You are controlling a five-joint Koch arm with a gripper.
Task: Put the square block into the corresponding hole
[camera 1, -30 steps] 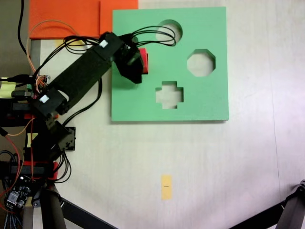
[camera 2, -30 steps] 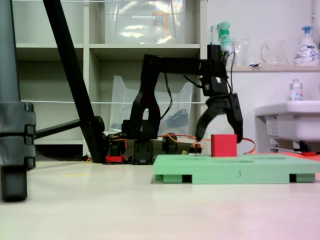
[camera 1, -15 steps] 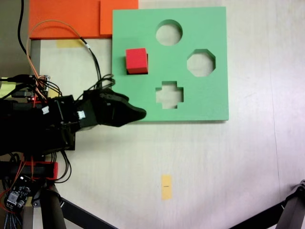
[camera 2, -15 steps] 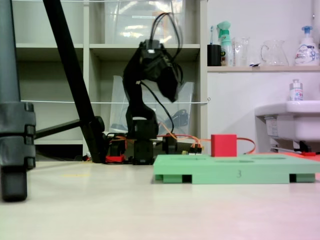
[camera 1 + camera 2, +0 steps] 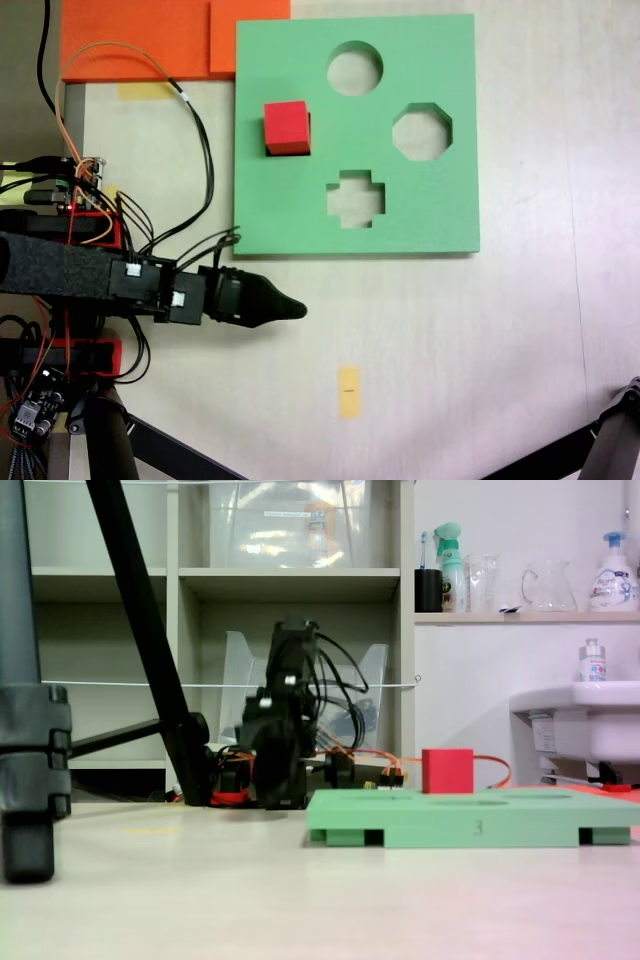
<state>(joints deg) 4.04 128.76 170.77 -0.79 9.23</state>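
Observation:
The red square block (image 5: 286, 127) (image 5: 447, 770) rests upright on the left part of the green board (image 5: 420, 215) (image 5: 470, 825), rising above the board's top in the side-on fixed view. The hole is covered by the block; a dark strip shows along the block's right edge. My gripper (image 5: 297, 310) lies low over the table below the board's lower left corner, pointing right. Its jaws meet in one tip with nothing in them, well apart from the block. The arm (image 5: 285, 720) is folded low behind the board.
The board also has a round cutout (image 5: 354, 68), an octagonal cutout (image 5: 421, 132) and a cross cutout (image 5: 355, 198). Orange slabs (image 5: 140, 40) lie at top left. A yellow tape strip (image 5: 348, 390), cables (image 5: 190, 110) and tripod legs (image 5: 610, 445) border the table.
A second ago the gripper stood open around the block on the board. It has let go, swung back off the board and dropped low over the table. The block has not moved.

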